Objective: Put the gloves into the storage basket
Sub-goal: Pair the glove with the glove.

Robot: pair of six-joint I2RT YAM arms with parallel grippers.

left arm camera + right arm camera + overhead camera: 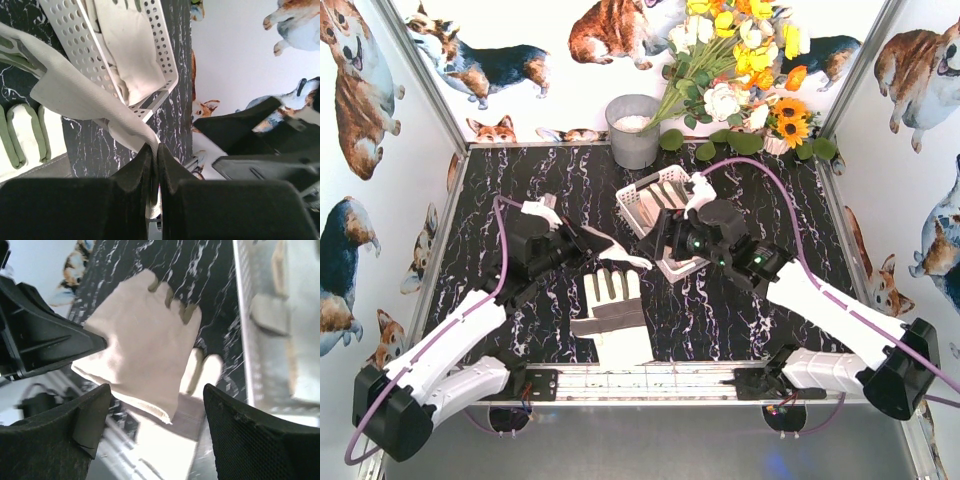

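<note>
My left gripper point(584, 246) is shut on the cuff edge of a cream glove point(621, 256) and holds it above the table, just left of the white lattice storage basket point(645, 196). In the left wrist view the gripper point(155, 147) pinches this glove point(75, 92). The basket point(70, 30) beyond holds another glove point(131, 50). A third glove with grey palm patches point(610, 318) lies flat on the table in front. My right gripper point(672, 246) is open and empty over the basket's near end; in its wrist view point(156, 395) it faces the held glove point(145, 345).
A grey round bucket point(633, 130) stands at the back, with a bunch of artificial flowers point(740, 70) to its right. Corgi-printed walls close in the black marbled table point(750, 320) on three sides. The arms' base rail point(650, 380) runs along the near edge.
</note>
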